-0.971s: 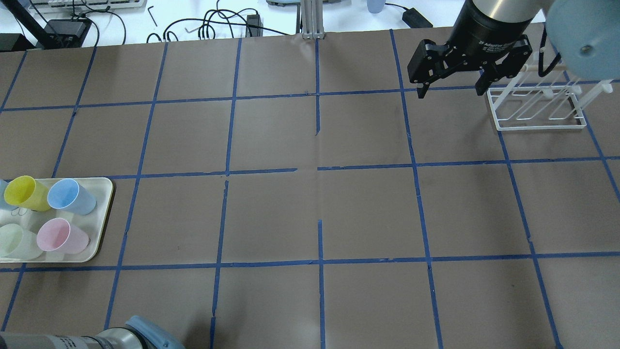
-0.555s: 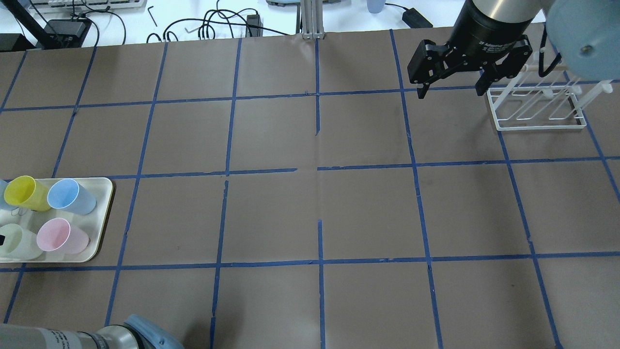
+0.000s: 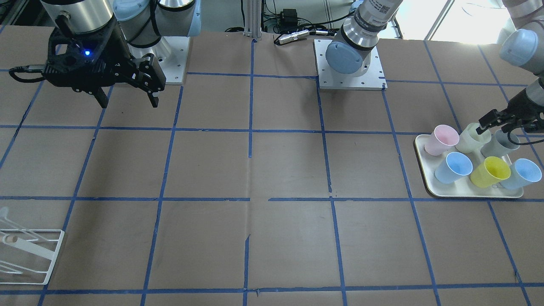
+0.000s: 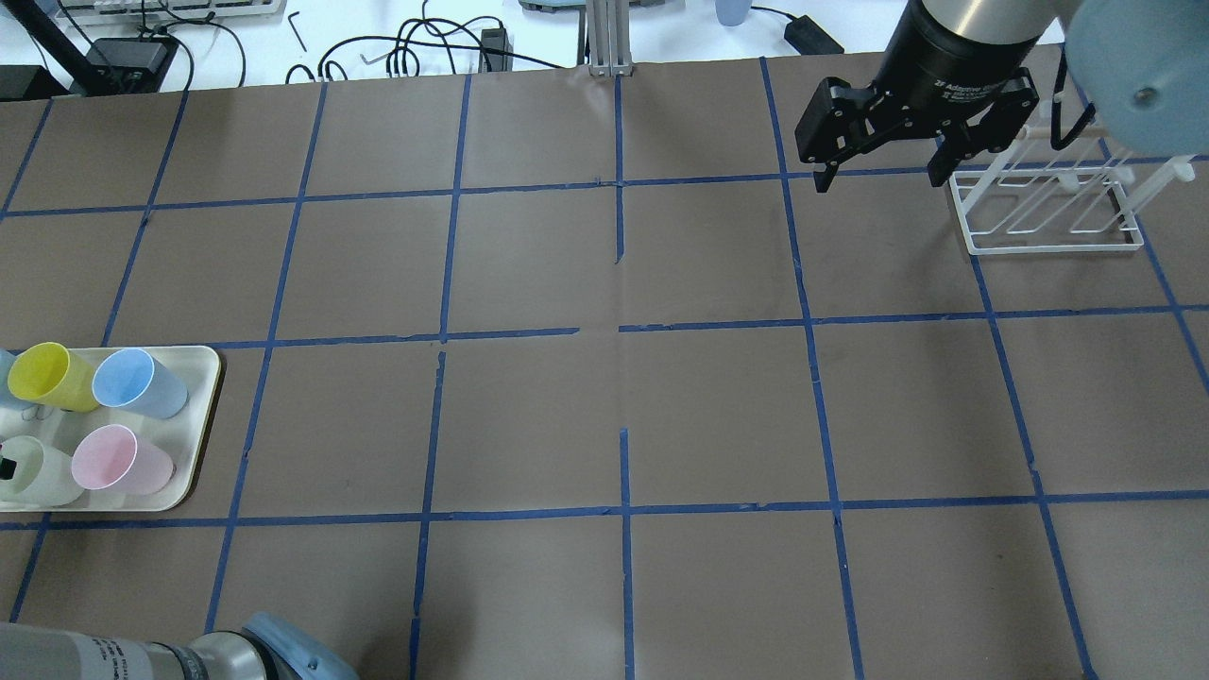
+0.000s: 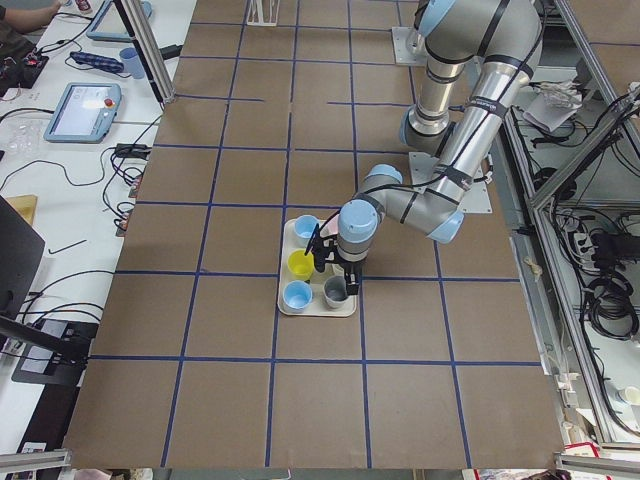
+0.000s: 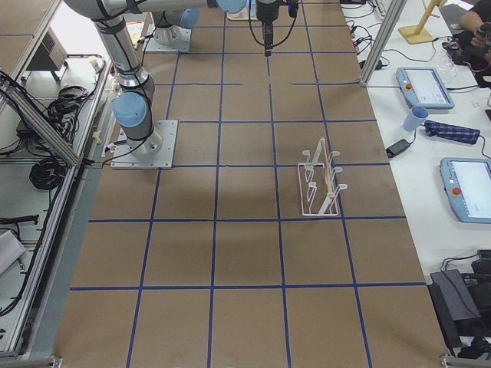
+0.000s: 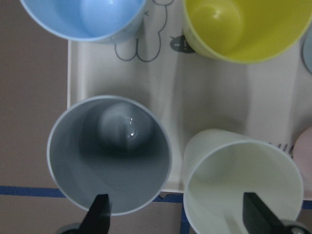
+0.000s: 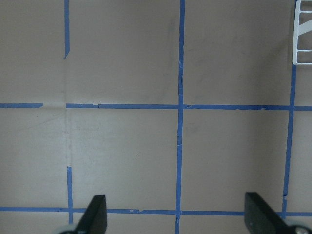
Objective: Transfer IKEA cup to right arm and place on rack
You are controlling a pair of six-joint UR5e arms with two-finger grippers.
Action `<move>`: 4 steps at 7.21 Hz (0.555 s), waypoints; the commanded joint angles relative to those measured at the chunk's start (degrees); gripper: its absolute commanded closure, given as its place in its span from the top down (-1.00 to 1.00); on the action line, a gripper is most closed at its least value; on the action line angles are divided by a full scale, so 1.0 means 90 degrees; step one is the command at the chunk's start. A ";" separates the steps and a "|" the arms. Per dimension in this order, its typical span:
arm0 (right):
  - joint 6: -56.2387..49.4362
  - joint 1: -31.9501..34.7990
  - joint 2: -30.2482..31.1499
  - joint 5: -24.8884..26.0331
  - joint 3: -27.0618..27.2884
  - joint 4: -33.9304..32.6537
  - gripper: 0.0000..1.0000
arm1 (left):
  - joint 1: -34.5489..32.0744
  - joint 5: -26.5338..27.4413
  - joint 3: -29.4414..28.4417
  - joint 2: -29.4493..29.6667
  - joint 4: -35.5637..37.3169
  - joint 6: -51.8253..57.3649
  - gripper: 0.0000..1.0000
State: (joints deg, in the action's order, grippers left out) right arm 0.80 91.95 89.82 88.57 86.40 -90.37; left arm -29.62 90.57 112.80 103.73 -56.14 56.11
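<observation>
The IKEA cup (image 7: 243,180) is a pale cream tumbler standing upright on the cream tray (image 3: 420,157), beside a grey cup (image 7: 109,156). My left gripper (image 7: 178,217) hovers open over both. One fingertip sits over the grey cup's mouth and the other over the IKEA cup's mouth, with nothing held. The front-facing view shows that gripper (image 3: 495,123) just above the IKEA cup (image 3: 471,138). My right gripper (image 4: 878,175) hangs open and empty high over the table, just left of the white wire rack (image 4: 1048,212).
Also on the tray (image 4: 203,378) are a pink cup (image 4: 118,460), a blue cup (image 4: 137,382) and a yellow cup (image 4: 52,376); another blue cup (image 3: 525,173) shows from the front. Cables and tablets lie beyond the far edge.
My left arm has moved down, and a black fingertip now shows over the IKEA cup at the overhead view's left edge. The right gripper has barely drifted.
</observation>
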 commanded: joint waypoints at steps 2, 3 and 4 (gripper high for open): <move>-0.0001 -0.0011 0.0000 -0.0008 0.0000 0.0002 1.00 | -0.0010 0.0015 -0.0013 0.0046 0.0027 0.0025 0.77; -0.0001 -0.0002 0.0000 -0.0008 0.0000 -0.0008 1.00 | -0.0019 0.0064 -0.0033 -0.0051 0.0008 0.0016 0.77; -0.0001 0.0008 0.0000 -0.0008 0.0000 -0.0018 1.00 | -0.0029 0.0064 -0.0004 -0.0071 0.0008 0.0016 0.77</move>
State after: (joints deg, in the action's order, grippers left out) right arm 0.79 91.93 89.82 88.51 86.40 -90.43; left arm -29.78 90.98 112.66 103.53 -56.03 56.24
